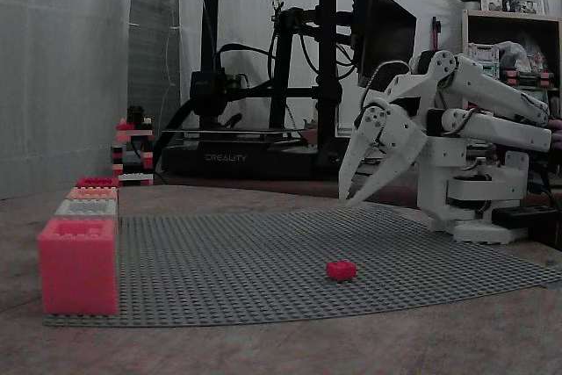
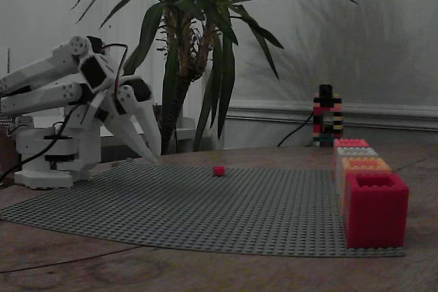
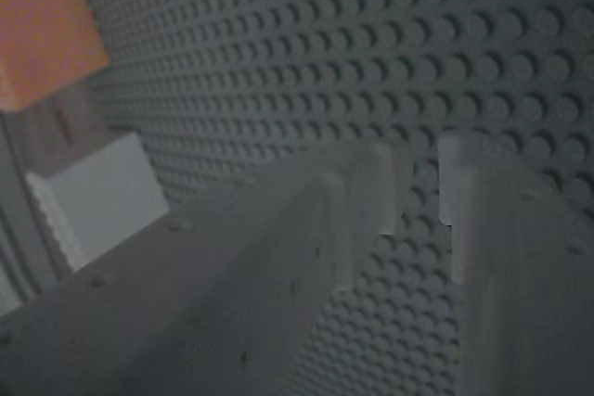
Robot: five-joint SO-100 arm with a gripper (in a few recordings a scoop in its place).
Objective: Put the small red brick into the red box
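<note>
The small red brick lies alone on the grey studded baseplate. The red box stands at the plate's front corner, far left in one fixed view and far right in the other, with its open top up. My white gripper hangs just above the plate, tips pointing down, well short of the brick. Its fingers stand a little apart with nothing between them. In the wrist view the gripper shows bare studs through the gap.
Behind the red box runs a row of boxes: orange, pale grey, then another red one. A tower of stacked bricks stands beyond. A 3D printer and a plant stand behind the table.
</note>
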